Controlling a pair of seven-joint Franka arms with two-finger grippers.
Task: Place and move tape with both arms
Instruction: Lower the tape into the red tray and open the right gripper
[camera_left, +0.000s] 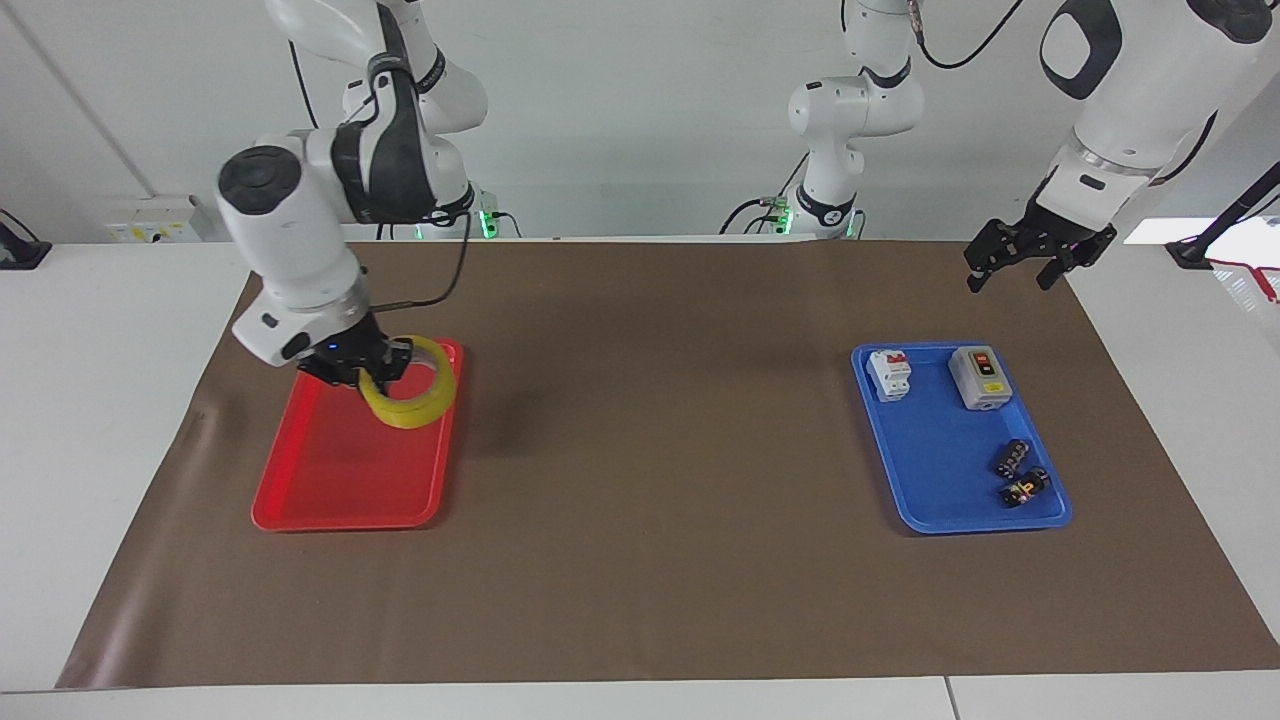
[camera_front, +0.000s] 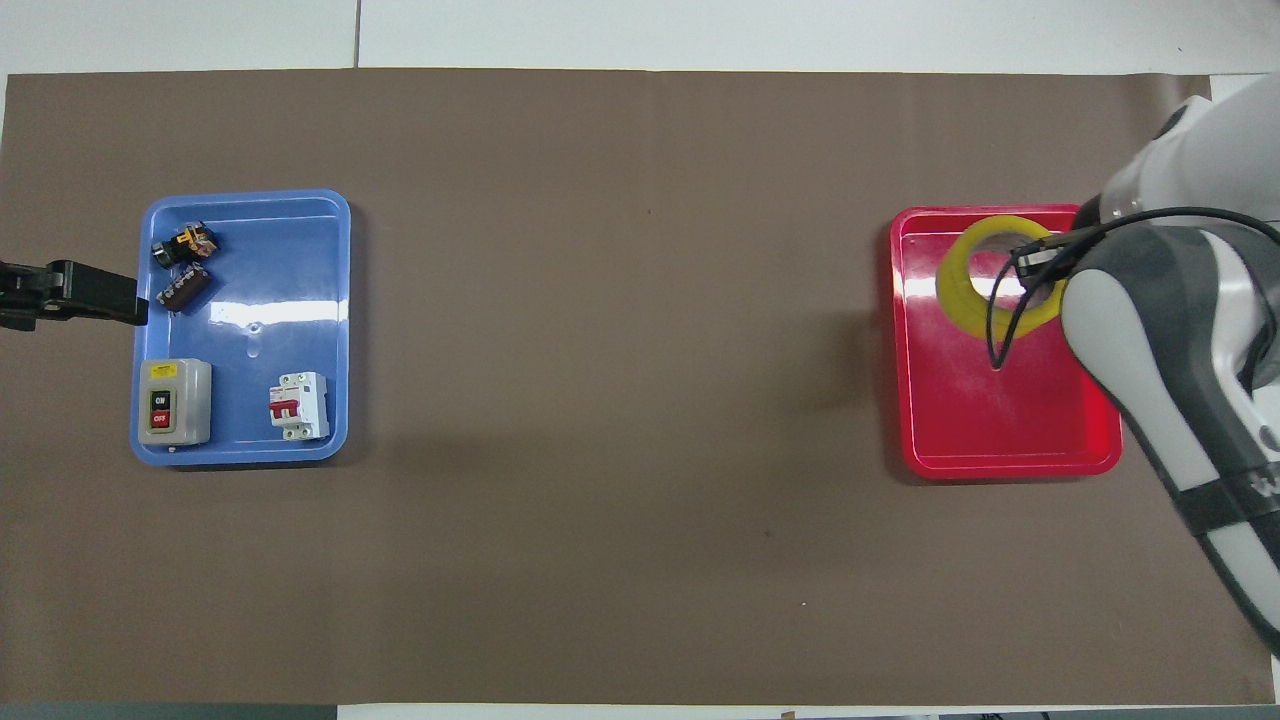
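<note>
The right tool (camera_left: 368, 368) is pinching the tape (camera_left: 412, 394) by the rim of the ring, one finger inside the hole and one outside, and is holding it in the air, tilted, over the red tray (camera_left: 340, 470). In the overhead view the tape (camera_front: 965, 290) is hanging over the part of the red tray (camera_front: 1000, 420) that lies farther from the robots, with the right arm covering one edge of the ring. The tape is not touching the tray floor as far as the facing view is showing.

The right arm (camera_left: 300, 230) is reaching out from its base to its own end of the bench, its black cable trailing down from the wrist. The red tray is lying flat on the brown mat (camera_left: 650, 560) covering the bench.

The left tool (camera_left: 1035, 258) is waiting with its fingers spread, hanging over the mat edge beside the blue tray (camera_left: 940, 480), at the left arm's end of the bench. In the blue tray a grey switch box (camera_left: 980, 377) and a white circuit breaker (camera_left: 889, 373) are sitting at the end nearer to the robots, and two small dark parts (camera_left: 1018, 475) are lying at the end farther from them.
</note>
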